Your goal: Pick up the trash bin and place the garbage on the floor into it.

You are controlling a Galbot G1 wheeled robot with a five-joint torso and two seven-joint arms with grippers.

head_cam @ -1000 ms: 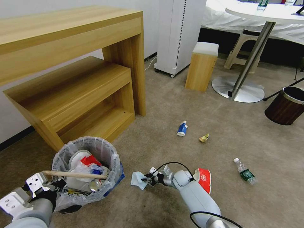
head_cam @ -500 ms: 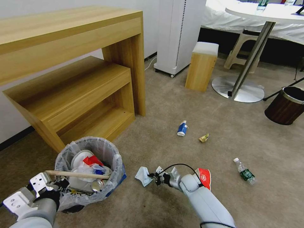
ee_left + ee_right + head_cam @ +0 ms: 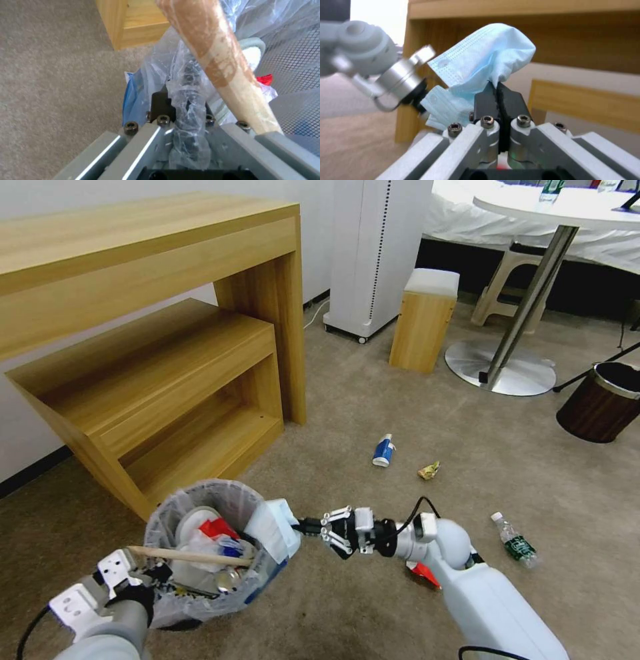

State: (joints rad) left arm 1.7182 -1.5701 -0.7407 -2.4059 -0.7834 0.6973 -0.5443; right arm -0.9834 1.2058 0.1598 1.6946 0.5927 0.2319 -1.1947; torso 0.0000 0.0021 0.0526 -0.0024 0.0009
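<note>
Deposit step in hand: right gripper (image 3: 308, 527) clenched on blue mask (image 3: 275, 528) at trash bin (image 3: 212, 551) rim, 3 o'clock; left gripper (image 3: 186, 100) clamping bin's bag edge; release over opening judged next.

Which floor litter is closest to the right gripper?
The red paper cup, partly hidden beneath the right arm; the blue-labelled bottle, wrapper and green-labelled bottle lie farther away.

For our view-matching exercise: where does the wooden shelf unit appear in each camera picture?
Head view: wooden shelf unit at upper left, behind the trash bin.
Left wrist view: its corner beyond the trash bin's bag.
Right wrist view: behind the mask in the right gripper.
Shared landmark: beige carpet.
</note>
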